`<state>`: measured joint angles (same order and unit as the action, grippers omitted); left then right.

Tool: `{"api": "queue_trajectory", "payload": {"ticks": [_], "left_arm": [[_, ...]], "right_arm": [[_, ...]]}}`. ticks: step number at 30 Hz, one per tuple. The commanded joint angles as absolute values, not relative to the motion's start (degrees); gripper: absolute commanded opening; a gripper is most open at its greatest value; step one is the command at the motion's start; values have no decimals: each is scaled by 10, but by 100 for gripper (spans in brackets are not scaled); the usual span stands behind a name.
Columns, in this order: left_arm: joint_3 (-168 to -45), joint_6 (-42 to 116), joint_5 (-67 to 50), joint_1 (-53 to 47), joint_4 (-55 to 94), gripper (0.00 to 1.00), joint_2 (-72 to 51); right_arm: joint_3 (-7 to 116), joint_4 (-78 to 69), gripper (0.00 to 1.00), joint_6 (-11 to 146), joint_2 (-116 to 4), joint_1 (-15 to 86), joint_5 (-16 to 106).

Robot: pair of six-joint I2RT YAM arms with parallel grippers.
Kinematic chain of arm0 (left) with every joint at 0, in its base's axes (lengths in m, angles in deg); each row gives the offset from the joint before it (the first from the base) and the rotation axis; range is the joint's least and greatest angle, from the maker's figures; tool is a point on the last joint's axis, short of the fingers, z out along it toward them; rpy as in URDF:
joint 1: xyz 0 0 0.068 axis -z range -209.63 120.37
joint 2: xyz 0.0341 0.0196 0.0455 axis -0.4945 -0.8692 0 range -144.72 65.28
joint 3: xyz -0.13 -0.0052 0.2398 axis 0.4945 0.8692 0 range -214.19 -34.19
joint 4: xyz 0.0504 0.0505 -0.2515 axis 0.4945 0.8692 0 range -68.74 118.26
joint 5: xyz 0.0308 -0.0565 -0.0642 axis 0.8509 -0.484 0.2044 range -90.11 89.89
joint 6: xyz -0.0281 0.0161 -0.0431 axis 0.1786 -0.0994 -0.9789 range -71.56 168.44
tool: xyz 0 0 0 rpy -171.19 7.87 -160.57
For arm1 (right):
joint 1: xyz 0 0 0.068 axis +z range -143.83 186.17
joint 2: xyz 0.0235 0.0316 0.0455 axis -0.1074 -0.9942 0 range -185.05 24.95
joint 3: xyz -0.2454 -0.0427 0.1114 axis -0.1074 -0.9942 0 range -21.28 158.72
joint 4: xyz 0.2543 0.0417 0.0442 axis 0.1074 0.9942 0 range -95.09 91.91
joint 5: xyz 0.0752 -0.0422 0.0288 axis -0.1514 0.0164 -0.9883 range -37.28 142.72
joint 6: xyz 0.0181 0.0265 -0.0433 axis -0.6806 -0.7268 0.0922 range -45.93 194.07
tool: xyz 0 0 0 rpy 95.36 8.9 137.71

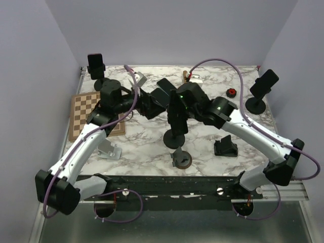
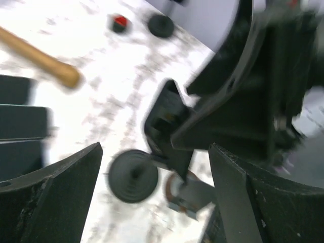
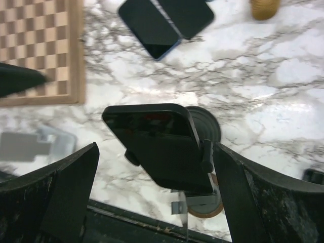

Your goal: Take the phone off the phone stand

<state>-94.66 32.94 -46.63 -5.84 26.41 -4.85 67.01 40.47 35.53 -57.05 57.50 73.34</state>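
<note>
- Phone (image 3: 152, 131) sits in the phone stand (image 3: 205, 124) near the middle of the marble table (image 1: 147, 136), screen tilted upward
- Small side clips nip the phone's lower edges, and a round disc foot is under it. Judged: the clips stop it sliding down and the wide foot keeps the post upright
- Right gripper (image 3: 156, 152): fingers spread wide, holding nothing. In the wrist view the phone lies squarely between the two fingers with a gap on each side and no contact seen
- From the top camera this gripper hangs over the phone's upper end. Whether the pads are down level with its edges cannot be told
- Judged: the wide straddle is a set-up to close across the phone's sides
- Left gripper (image 2: 156, 149): also spread wide and holding nothing. Its view is blurred; the stand's foot shows beyond and between the fingers, apart from them
- It points in from the opposite side, perhaps to steady the stand, a guess only
- Nearby: chessboard (image 1: 86, 109) to the left, three loose phones (image 3: 164, 20) flat on the table beyond the stand
</note>
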Motion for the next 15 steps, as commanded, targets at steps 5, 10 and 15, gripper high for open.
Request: {"api": "queue_trajectory", "payload": {"ticks": [5, 10, 15], "left_arm": [[-946, 357, -138, -73, 311, 95, 57], [-954, 353, -139, -76, 320, 95, 53], [-957, 338, -161, -77, 318, 94, 47]], "right_arm": [[723, 467, 100, 341, -644, 628, 892], [742, 469, 100, 354, -678, 630, 902], [772, 486, 98, 356, -708, 635, 929]]}}
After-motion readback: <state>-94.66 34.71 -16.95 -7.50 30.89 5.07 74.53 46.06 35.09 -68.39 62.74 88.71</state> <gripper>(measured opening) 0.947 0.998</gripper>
